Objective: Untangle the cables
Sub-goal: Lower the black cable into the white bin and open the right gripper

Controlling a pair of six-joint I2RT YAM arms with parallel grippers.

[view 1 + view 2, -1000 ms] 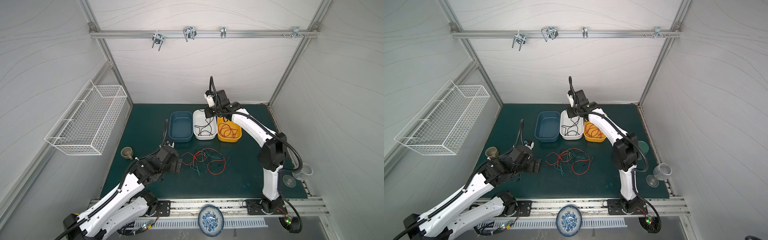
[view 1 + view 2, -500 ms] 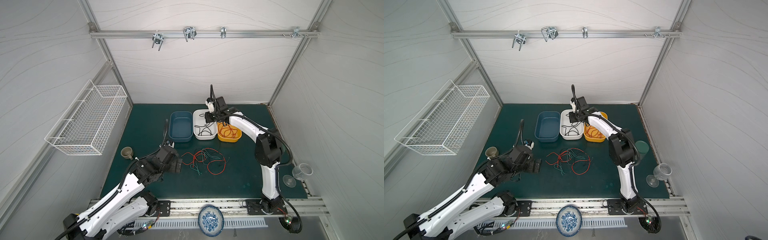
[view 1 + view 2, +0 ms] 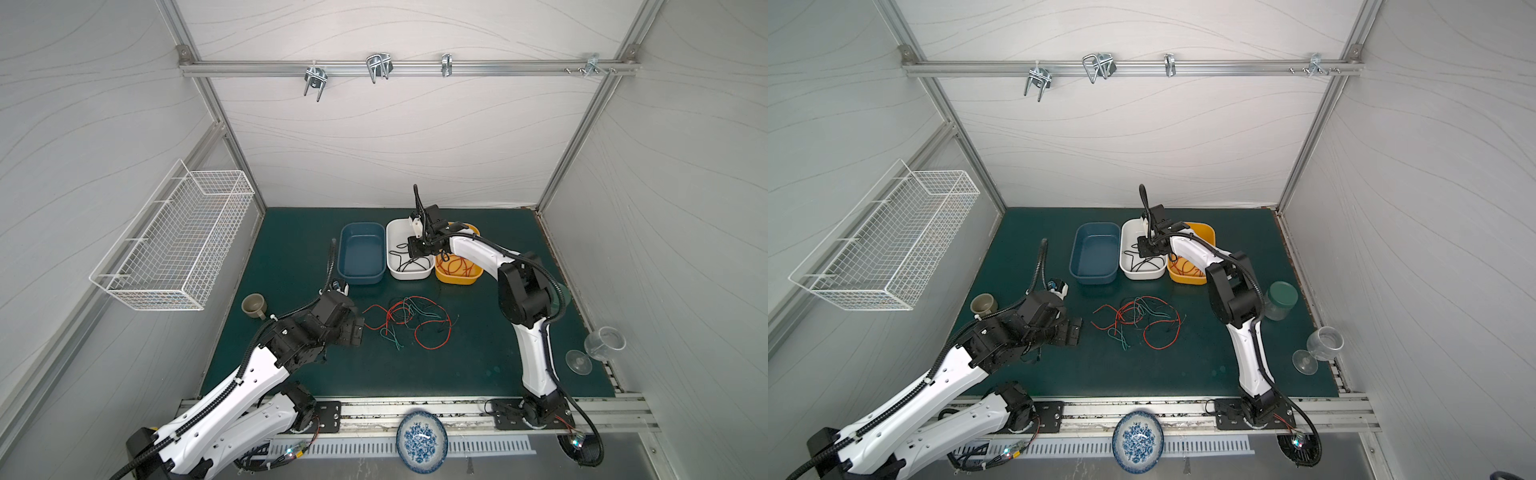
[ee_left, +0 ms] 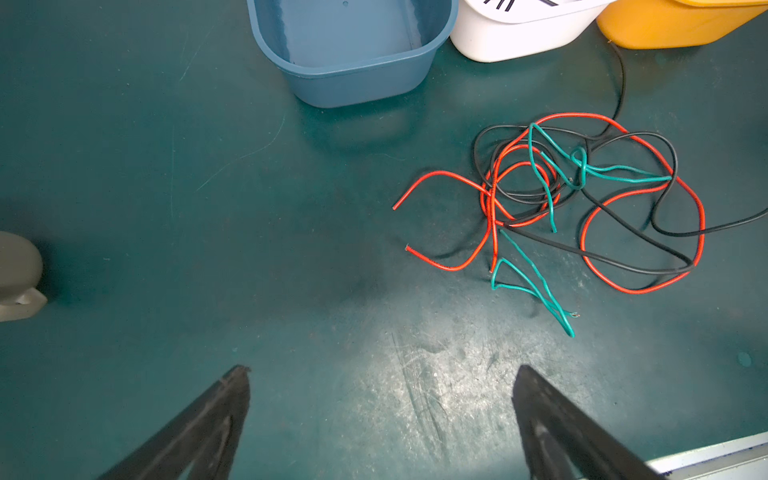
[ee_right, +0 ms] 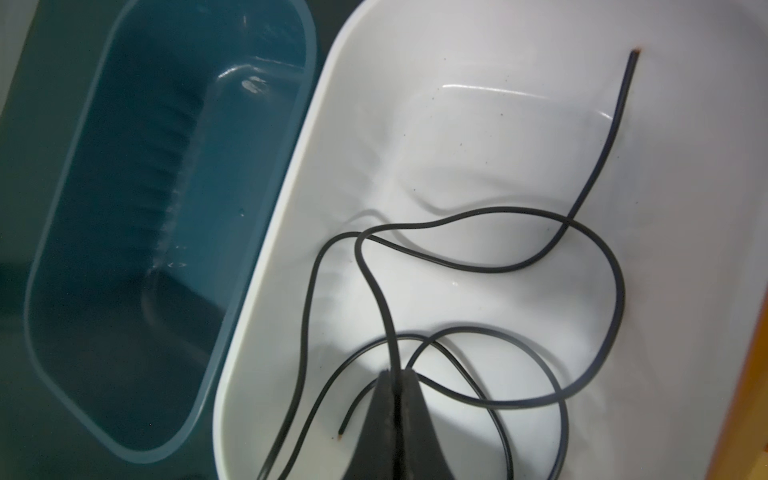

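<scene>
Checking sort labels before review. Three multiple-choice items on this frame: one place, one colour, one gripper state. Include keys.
1. The right gripper is above: A) blue tub B) white tub C) the tangle on the mat.
2. The tub with no cables in it is: A) blue B) white C) yellow.
3. The left gripper is: A) shut on a cable B) open, holding nothing C) shut, holding nothing.
Key: 1 B, white floor lies under its tip. 2 A, its floor is bare; white holds black cables, the yellow tub red cables. 3 B, jaws stand wide apart over bare mat.
</scene>
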